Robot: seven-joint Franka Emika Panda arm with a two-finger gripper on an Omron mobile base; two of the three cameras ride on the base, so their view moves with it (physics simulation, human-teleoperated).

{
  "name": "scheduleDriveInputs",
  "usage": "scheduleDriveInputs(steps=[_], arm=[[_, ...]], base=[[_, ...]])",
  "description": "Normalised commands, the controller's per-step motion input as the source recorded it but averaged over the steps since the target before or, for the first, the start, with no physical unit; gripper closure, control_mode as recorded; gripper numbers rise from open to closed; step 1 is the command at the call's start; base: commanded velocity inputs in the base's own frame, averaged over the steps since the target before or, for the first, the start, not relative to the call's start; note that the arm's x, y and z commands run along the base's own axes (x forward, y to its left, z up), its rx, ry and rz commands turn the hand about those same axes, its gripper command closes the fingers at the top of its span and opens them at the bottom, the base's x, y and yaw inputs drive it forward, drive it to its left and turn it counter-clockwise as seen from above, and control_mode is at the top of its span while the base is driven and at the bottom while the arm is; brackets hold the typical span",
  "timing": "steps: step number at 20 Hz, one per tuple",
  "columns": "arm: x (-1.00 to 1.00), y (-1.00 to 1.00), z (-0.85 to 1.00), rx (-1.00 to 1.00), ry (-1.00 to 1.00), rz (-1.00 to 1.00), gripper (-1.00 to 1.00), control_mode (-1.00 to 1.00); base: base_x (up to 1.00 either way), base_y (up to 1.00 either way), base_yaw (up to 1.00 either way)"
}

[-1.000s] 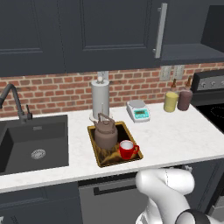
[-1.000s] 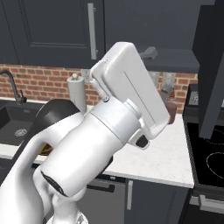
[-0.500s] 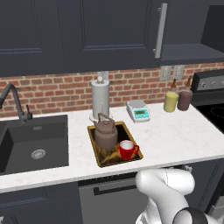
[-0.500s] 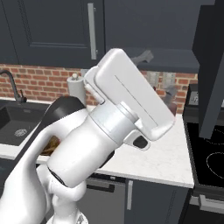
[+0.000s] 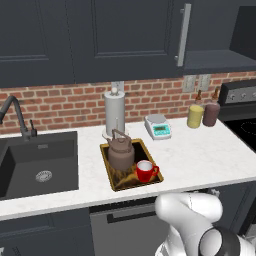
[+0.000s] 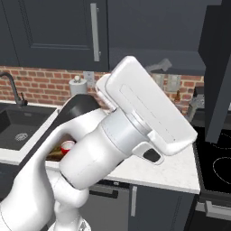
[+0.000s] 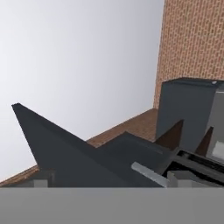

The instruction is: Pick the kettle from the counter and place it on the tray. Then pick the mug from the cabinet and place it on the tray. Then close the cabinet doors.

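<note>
Kettle (image 5: 120,153) and mug (image 5: 145,170) both sit on the tray (image 5: 108,168), side by side on the worktop (image 5: 200,155) right of the sink (image 5: 35,167), so both placements look done. Fingers are spread fully wide, holding nothing, which fits a push on a door rather than a grasp. One cabinet door (image 6: 219,67) stands open at the right; closing it looks like the remaining step.
</note>
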Motion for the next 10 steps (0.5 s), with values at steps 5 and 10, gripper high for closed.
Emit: scheduleDriveInputs(steps=[5,10], arm=[[-0.10,-0.36,0.01,0.02,0.03,-0.17,-1.00,-1.00],[-0.03,-0.20,0.00,0.16,-0.03,-0.01,-1.00,-1.00]], base=[[0.00,0.00,0.00],[0.00,0.00,0.00]])
